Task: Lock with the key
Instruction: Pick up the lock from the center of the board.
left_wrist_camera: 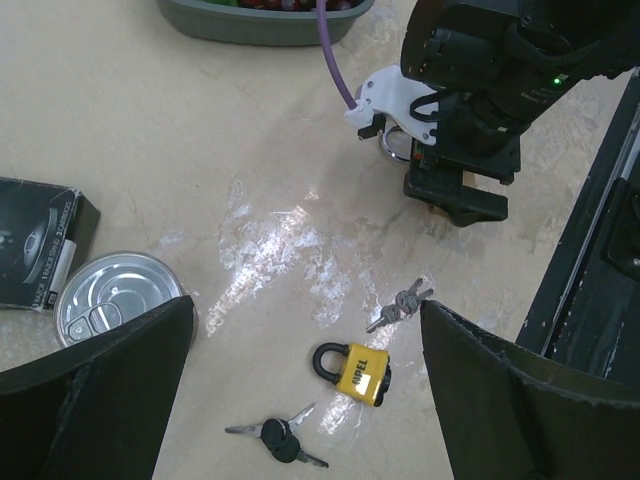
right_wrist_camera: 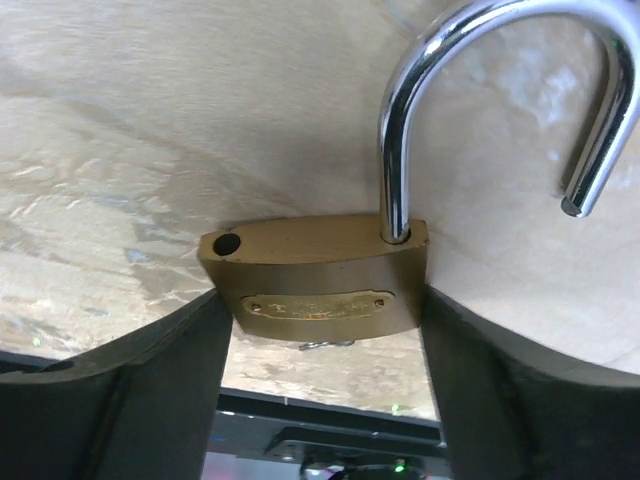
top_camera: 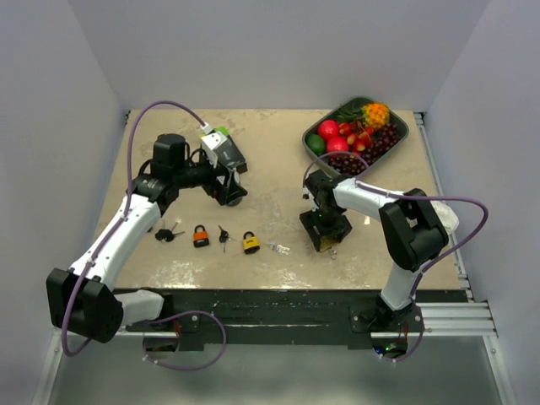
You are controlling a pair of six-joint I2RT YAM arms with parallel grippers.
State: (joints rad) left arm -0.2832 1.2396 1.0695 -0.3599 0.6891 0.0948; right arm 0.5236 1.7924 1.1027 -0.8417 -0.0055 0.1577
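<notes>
Right wrist: R pincer (right_wrist_camera: 322, 335) grips brass padlock (right_wrist_camera: 315, 275) nr table (right_wrist_camera: 120, 150) edge

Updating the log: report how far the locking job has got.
Done: right gripper grips the brass padlock. In hand: its shackle is open, free end out of the body. Remaining: closing it and turning a key; left gripper hangs open over loose keys.

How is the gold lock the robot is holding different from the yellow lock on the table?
The brass padlock has a shiny silver shackle standing open; the yellow padlock has a dark shackle that looks shut. The brass padlock is pinched in the right gripper, while the yellow padlock lies free on the table. Both are padlocks.
</notes>
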